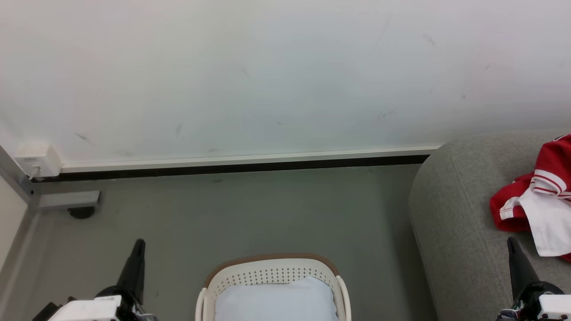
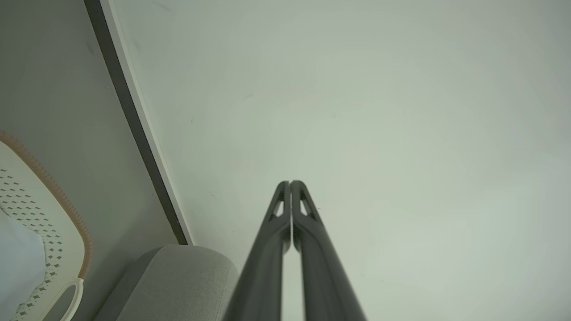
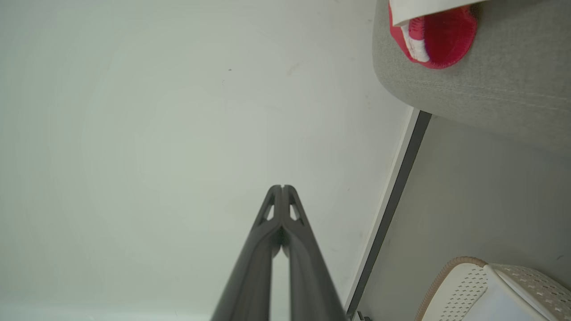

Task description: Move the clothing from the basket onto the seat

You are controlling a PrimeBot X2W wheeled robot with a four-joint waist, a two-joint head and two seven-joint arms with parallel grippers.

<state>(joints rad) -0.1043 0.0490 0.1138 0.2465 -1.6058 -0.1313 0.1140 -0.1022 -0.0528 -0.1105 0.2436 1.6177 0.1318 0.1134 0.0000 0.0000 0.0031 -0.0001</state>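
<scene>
The red clothing (image 1: pixel 542 191) with white trim and white lining lies bunched on the light-grey seat (image 1: pixel 450 214) at the right edge; a red corner of the clothing (image 3: pixel 439 38) shows on the seat (image 3: pixel 499 84) in the right wrist view. The cream basket (image 1: pixel 272 274) with its brown rim stands on the floor at bottom centre, holding pale blue clothing (image 1: pixel 276 301). My left gripper (image 1: pixel 139 243) points up at the lower left, shut and empty; the left gripper (image 2: pixel 290 183) has its tips pressed together. My right gripper (image 1: pixel 511 240) rises at the lower right over the seat's front, and the right gripper (image 3: pixel 282 187) is shut and empty too.
A white wall (image 1: pixel 267 76) with a white and black skirting strip (image 1: pixel 245 162) runs behind the grey floor (image 1: pixel 250 214). A white socket box (image 1: pixel 38 159) and a metal frame foot (image 1: pixel 67 200) sit in the left corner. The basket (image 2: pixel 49 232) and seat end (image 2: pixel 178 281) appear in the left wrist view.
</scene>
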